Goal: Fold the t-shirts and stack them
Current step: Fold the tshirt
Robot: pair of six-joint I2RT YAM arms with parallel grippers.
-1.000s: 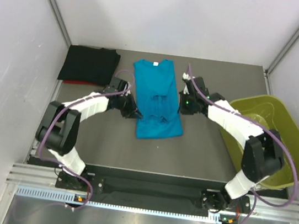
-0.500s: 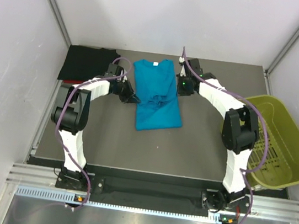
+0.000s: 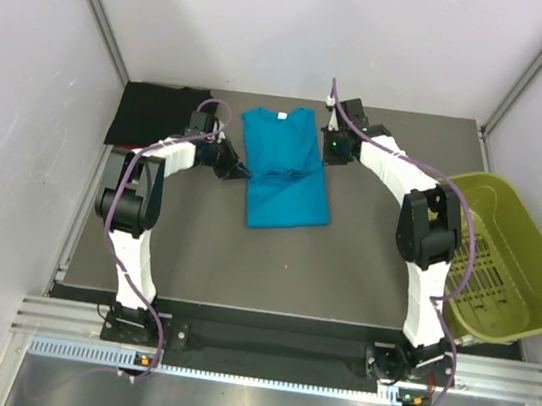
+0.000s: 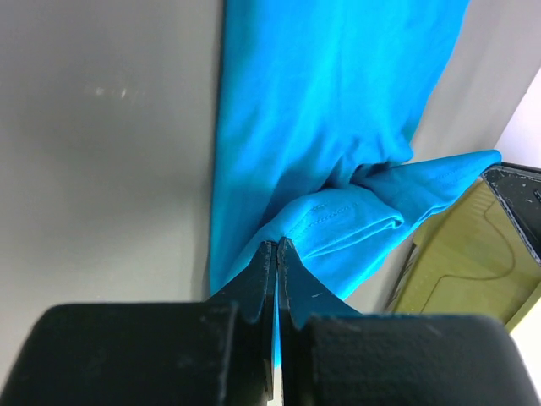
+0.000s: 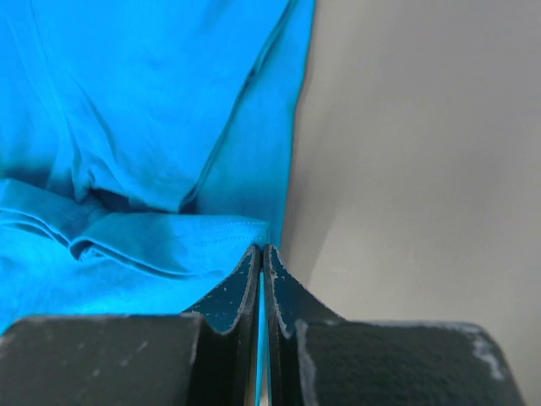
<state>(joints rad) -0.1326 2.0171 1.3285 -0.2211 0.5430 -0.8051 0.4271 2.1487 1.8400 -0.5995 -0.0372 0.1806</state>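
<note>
Firstly, left gripper (image 4: 276, 245): jaws pinched tight on a stitched hem of the teal t-shirt (image 4: 338, 110), blue cloth showing between them. Secondly, right gripper (image 5: 259, 249): jaws clamped on the same shirt's hem (opposite side). Ahead of both jaws the shirt lies bunched, then flat on the table (image 3: 363, 266). Outward of the left jaws, a folded black t-shirt (image 3: 160, 117); well outward of the right jaws, a yellow-green bin (image 3: 505, 261).

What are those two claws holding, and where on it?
Both hold the blue t-shirt. The left gripper pinches a fold at its left edge, and the right gripper pinches one at its right edge, about halfway down.
</note>
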